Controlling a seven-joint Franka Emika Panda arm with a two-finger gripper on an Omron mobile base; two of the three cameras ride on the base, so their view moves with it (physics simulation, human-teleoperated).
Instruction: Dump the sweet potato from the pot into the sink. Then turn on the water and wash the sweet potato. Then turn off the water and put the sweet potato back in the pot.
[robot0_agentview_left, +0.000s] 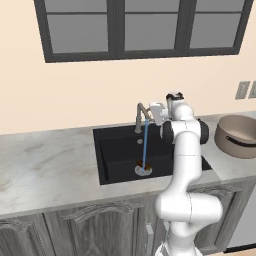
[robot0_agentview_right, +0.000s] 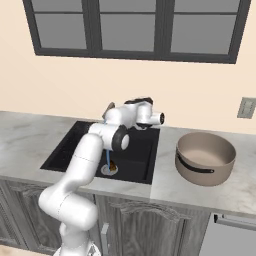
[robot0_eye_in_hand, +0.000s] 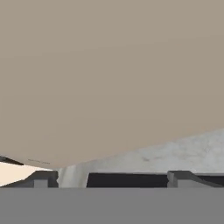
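Washing is the step in hand: a thin blue stream falls from the faucet onto the sweet potato, which lies on the silver drain in the floor of the sink. The gripper sits right by the faucet's head, jaws spread wide and holding nothing. Next, I judge, the water must be shut off at the faucet, then the hand must drop into the sink for the tuber. The pot stands upright to the right of the sink on the counter. The sink is a matte black rectangle; the faucet slim grey metal with a bent spout; the pot round, tan, dark-banded; the counter pale veined marble.
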